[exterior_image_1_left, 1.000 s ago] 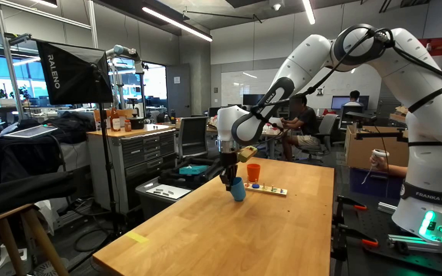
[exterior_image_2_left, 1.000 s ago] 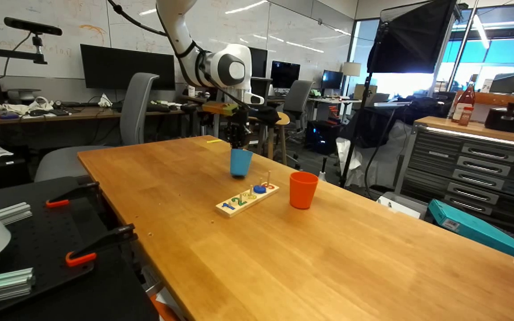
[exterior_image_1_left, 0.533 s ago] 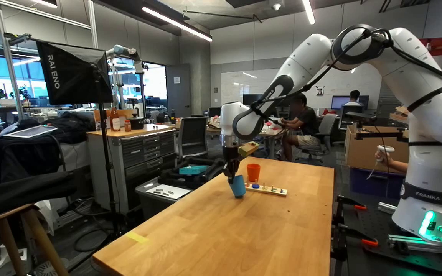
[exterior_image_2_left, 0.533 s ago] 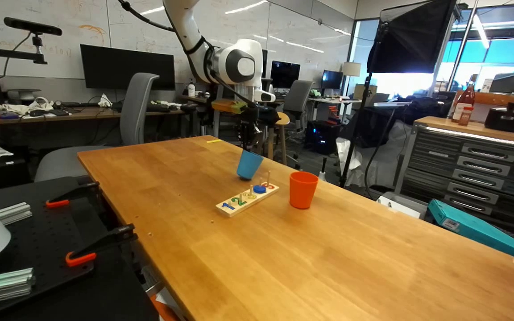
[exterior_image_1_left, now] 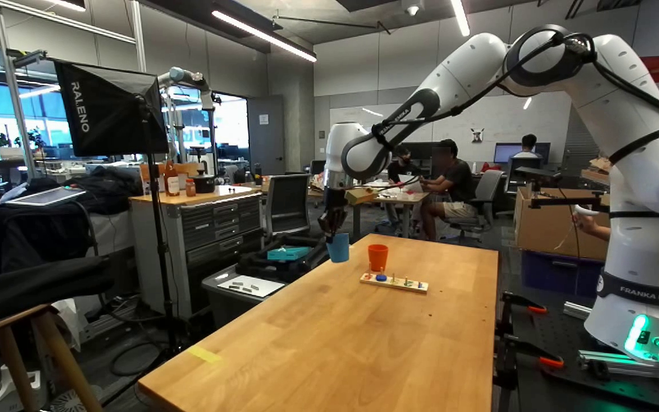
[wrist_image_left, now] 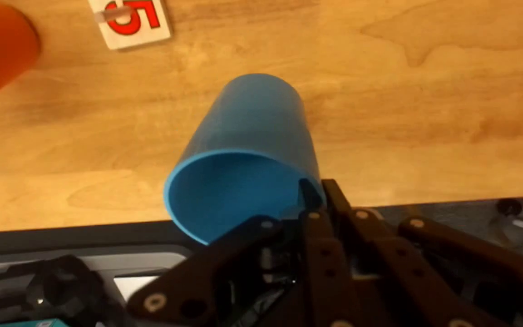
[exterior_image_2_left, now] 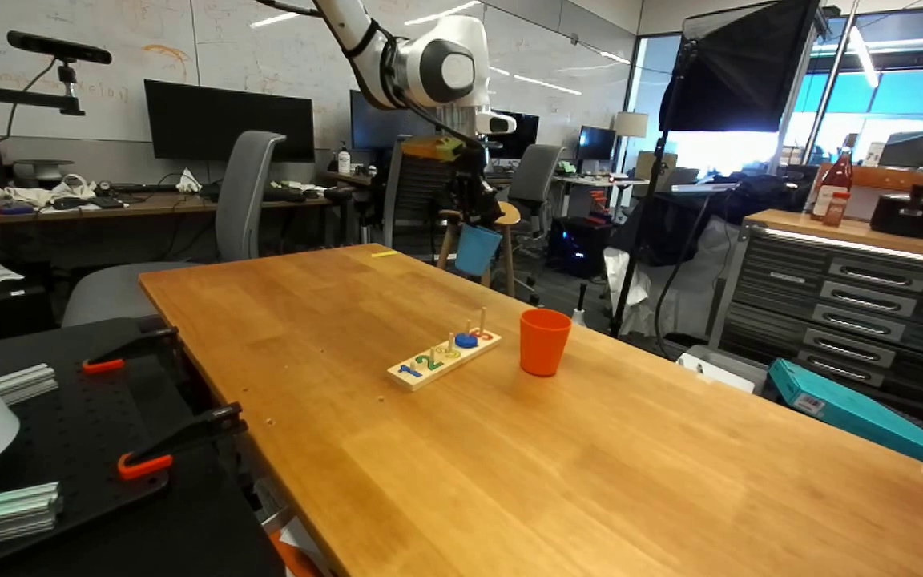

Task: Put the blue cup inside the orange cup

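The blue cup [exterior_image_1_left: 338, 248] hangs above the table's edge, held in the air, and tilts in an exterior view [exterior_image_2_left: 477, 250]. My gripper [wrist_image_left: 319, 188] is shut on the blue cup's wall at the rim, with a finger inside the cup and a finger outside. In the wrist view the blue cup [wrist_image_left: 257, 118] has its opening toward the camera. The orange cup [exterior_image_1_left: 378, 257] stands upright on the table, apart from the blue cup. It also shows in an exterior view [exterior_image_2_left: 544, 343] and partly at the wrist view's left edge [wrist_image_left: 5, 50].
A wooden number board with pegs and a blue ring [exterior_image_2_left: 445, 358] lies on the table close to the orange cup. The wooden table [exterior_image_1_left: 398, 349] has a long edge beneath the blue cup. A grey bin [exterior_image_1_left: 221, 286] stands beside that edge.
My gripper has lifted the blue cup off the table and carried it up and toward the table's long edge. The orange cup and the number board have not moved.
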Action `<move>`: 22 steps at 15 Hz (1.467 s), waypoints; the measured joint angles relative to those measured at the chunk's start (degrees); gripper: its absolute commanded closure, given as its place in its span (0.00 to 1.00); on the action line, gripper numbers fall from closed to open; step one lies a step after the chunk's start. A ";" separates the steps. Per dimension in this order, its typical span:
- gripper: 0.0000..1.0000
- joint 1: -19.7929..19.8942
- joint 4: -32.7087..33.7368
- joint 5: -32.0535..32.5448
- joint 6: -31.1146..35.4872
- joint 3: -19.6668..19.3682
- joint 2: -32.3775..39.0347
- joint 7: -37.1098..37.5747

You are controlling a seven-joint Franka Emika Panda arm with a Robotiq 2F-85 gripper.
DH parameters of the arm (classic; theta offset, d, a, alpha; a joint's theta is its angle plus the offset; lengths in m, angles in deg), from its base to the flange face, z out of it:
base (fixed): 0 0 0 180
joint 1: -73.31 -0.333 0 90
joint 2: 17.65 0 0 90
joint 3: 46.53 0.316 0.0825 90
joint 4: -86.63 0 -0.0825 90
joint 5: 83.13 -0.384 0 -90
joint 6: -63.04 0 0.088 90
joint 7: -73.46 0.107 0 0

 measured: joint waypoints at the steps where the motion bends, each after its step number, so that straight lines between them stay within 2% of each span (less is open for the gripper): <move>1: 0.99 0.00 0.56 0.06 0.03 -0.39 -0.75 0.00; 12: 0.99 1.73 -0.33 5.49 0.28 -9.55 -2.78 0.67; 22: 0.99 3.32 -6.89 7.59 0.29 -11.92 -2.99 2.40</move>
